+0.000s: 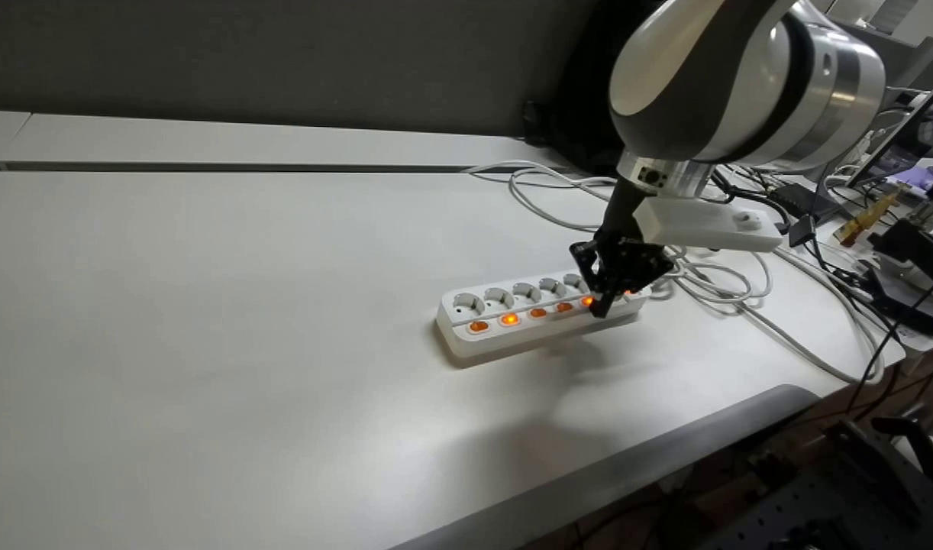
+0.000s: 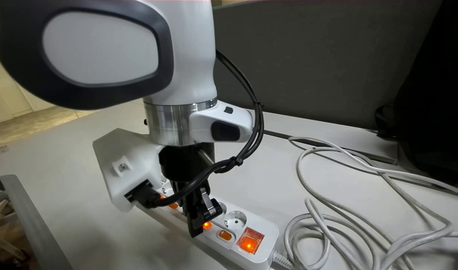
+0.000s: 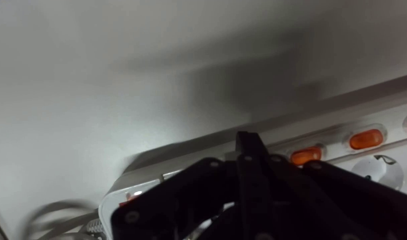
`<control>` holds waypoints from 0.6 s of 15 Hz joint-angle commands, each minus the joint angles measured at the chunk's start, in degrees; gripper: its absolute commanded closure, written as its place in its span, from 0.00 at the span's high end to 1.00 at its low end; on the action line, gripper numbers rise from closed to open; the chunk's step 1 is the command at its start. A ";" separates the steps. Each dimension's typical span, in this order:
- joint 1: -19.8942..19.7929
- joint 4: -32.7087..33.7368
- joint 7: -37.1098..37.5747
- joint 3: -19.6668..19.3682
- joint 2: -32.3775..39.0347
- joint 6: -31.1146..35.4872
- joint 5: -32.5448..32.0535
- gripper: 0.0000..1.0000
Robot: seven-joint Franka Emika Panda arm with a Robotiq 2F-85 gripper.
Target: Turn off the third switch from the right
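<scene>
Dull orange, the third switch from the right (image 1: 563,307) sits in the row of small rockers along one long edge of the white power strip (image 1: 505,341). I count only those small ones, leaving out the broad red-orange switch (image 2: 248,243) at the cord end. In an exterior view it reads as a muted little oval, set between a glowing rocker (image 1: 586,301) on its right and a dull rocker (image 1: 537,312) on its left. Through my wrist view I see a glossy, translucent oblong in a pale surround, its orange leaning toward red, with part of one edge hidden behind the gripper (image 1: 600,308). The claw is closed up, fingertips (image 3: 247,144) together with nothing held, pointing down just beside the glowing rocker. Whether those tips touch the plastic (depth is hard to judge from my seat) I can't say. The strip lies flat on the pale table (image 1: 207,344), its round sockets (image 1: 468,304) lined up alongside the switches, and the white cord (image 2: 282,260) leaves from its end.
</scene>
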 commanded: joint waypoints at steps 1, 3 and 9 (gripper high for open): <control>0.29 -0.38 0.56 -0.33 -0.57 0.68 -0.87 0.00; 0.79 -0.81 0.94 -0.70 -1.70 1.79 -1.58 0.00; 3.07 -1.05 2.90 -3.79 -3.81 5.58 -6.85 0.00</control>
